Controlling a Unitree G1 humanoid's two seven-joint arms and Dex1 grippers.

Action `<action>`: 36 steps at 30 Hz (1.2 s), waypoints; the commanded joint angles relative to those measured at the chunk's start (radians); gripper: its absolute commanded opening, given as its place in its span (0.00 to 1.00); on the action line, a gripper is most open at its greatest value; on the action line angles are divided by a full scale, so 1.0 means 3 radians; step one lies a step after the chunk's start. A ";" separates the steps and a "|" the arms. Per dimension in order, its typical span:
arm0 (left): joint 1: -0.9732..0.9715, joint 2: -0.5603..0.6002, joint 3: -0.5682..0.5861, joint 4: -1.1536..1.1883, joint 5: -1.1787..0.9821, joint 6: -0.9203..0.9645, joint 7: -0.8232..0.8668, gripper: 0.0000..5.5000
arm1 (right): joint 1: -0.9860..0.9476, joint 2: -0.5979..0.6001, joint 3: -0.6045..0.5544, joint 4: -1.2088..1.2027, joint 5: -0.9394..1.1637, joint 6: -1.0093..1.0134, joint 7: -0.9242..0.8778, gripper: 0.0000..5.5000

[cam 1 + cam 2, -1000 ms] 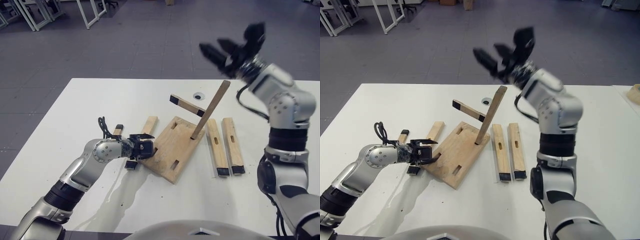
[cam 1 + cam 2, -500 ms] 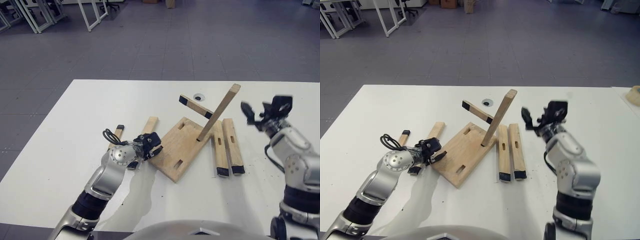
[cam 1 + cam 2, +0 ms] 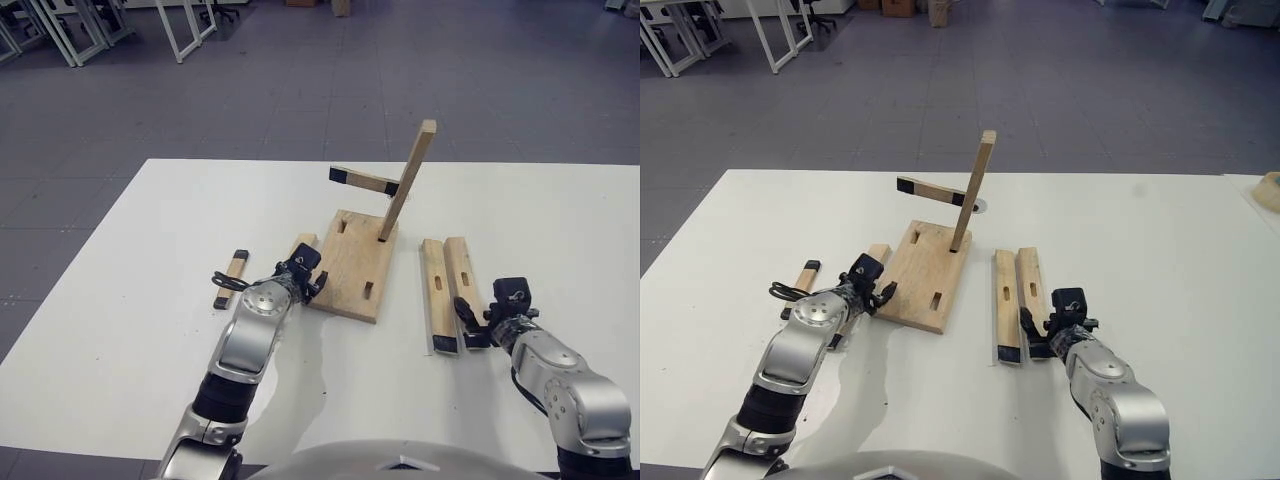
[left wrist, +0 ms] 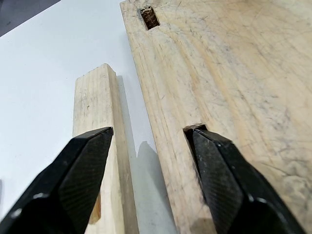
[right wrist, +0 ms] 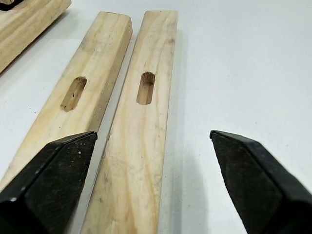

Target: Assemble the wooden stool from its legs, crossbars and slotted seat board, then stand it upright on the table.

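Note:
The slotted seat board (image 3: 352, 265) lies flat mid-table. One leg (image 3: 408, 180) stands nearly upright in its far slot, with a black-tipped crossbar (image 3: 362, 181) sticking out sideways. My left gripper (image 3: 305, 275) is open at the board's left edge, one of its fingers (image 4: 73, 180) over a loose wooden piece (image 4: 97, 131) and the other on the board (image 4: 229, 73). Two slotted legs (image 3: 434, 293) (image 3: 463, 285) lie side by side to the right. My right gripper (image 3: 487, 315) is open at their near ends, spread wide over one leg (image 5: 144, 122). A short crossbar (image 3: 231, 278) lies at the left.
A round cable hole (image 3: 978, 206) sits in the white table (image 3: 150, 230) just behind the standing leg. Bare tabletop stretches to the far left and far right. Beyond the table's back edge is grey floor with metal frames far off.
My right arm dropped from high above the table to the near ends of the two lying legs. The seat board swung round and away, and its leg now stands straighter.

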 commanded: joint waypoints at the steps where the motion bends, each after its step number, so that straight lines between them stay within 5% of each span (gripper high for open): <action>1: 0.0109 -0.0103 0.0029 0.0200 -0.0113 0.0195 0.0075 0.55 | 0.0064 -0.0067 0.0113 -0.0031 -0.0085 0.0254 0.0002 0.69; 10: -0.0078 -0.0247 0.0073 -0.0318 -0.0566 0.0767 -0.0056 0.55 | 0.0028 0.0086 -0.0105 0.0090 -0.0148 0.0425 -0.0062 0.38; 20: -0.0205 -0.0048 0.0295 -0.1079 -0.0894 0.1148 -0.0016 0.55 | -0.0653 0.0206 -0.0639 0.0285 -0.0072 -0.0480 0.0037 0.37; 27: -0.0654 -0.0538 0.1600 -0.1081 -0.1992 0.0488 -0.0211 0.55 | -0.1488 0.0188 -0.0969 0.0168 0.0554 -0.1228 0.0478 0.37; 32: -0.0868 -0.0634 0.2243 -0.1012 -0.3455 0.0983 -0.0353 0.64 | -0.2087 -0.0044 -0.1191 0.0353 0.2087 -0.0632 0.1019 0.37; 36: -0.0941 -0.0671 0.2393 -0.0870 -0.4408 0.1278 0.0021 0.74 | -0.2419 -0.0394 -0.1000 0.0734 0.2799 -0.0129 0.1528 0.37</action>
